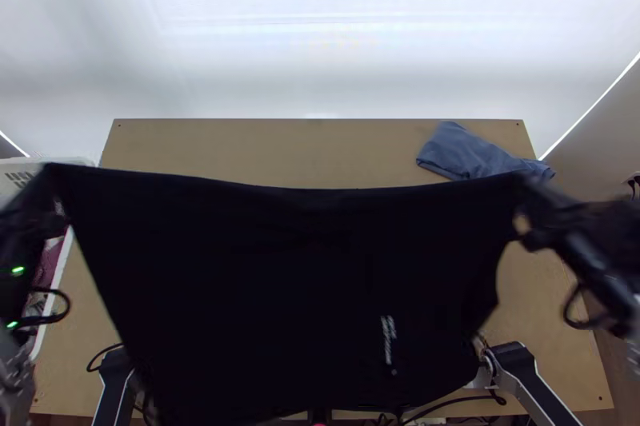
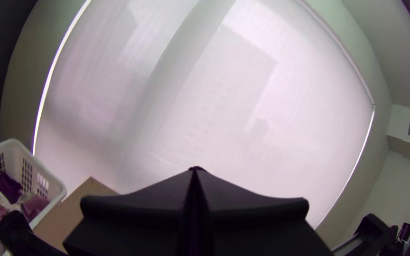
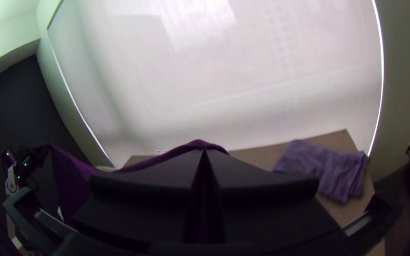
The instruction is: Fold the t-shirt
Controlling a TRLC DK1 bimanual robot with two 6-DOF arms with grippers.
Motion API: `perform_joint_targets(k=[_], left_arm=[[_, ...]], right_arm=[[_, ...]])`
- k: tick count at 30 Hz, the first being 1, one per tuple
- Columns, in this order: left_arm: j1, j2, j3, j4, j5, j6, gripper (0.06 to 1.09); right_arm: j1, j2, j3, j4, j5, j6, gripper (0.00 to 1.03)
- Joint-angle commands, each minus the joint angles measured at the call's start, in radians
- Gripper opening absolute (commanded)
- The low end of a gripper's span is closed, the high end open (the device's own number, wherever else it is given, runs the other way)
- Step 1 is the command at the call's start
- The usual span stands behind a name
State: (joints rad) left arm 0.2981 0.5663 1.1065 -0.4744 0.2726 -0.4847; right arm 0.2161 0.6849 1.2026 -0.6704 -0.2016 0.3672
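Note:
A black t-shirt [image 1: 304, 290] hangs stretched between the two raised grippers, its upper edge sagging slightly and a small pale print low on its right part. My left gripper [image 1: 54, 186] holds one upper corner at the left; in the left wrist view the left gripper [image 2: 195, 178] is shut, a bit of dark cloth at its tips. The opposite corner is in my right gripper [image 1: 524, 206]. From the right wrist, the right gripper [image 3: 204, 159] is shut on the edge of the shirt [image 3: 72, 178], which looks purple there and runs toward the left arm.
A folded, rumpled blue-grey cloth [image 1: 472, 156] lies at the far right of the wooden table [image 1: 240, 146]. At the left edge stands a white basket [image 2: 48, 178] with clothes inside. Bare wood shows along the far edge and both sides around the hanging shirt.

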Motion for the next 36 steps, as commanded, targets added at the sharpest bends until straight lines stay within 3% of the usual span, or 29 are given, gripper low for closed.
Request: perform_joint_targets(k=[1, 6, 12, 21, 36], left_arm=[[-0.004, -0.003, -0.123, 0.036, 0.004, 0.051, 0.09], [-0.004, 0.080, -0.255, 0.141, 0.007, 0.060, 0.09], [-0.027, 0.257, -0.269, 0.200, 0.008, 0.058, 0.09], [-0.036, 0.635, -0.128, 0.194, 0.005, 0.074, 0.09], [-0.039, 1.156, 0.286, 0.086, -0.075, 0.101, 0.09]], right_arm=[[0.005, -0.012, -0.172, 0.132, -0.012, 0.036, 0.03], [-0.003, 0.091, -0.337, 0.311, -0.036, 0.072, 0.03], [-0.054, 0.346, -0.334, 0.408, -0.081, 0.096, 0.03], [-0.113, 0.736, -0.113, 0.397, -0.088, 0.113, 0.03], [-0.113, 1.168, 0.305, 0.256, -0.088, 0.174, 0.03]])
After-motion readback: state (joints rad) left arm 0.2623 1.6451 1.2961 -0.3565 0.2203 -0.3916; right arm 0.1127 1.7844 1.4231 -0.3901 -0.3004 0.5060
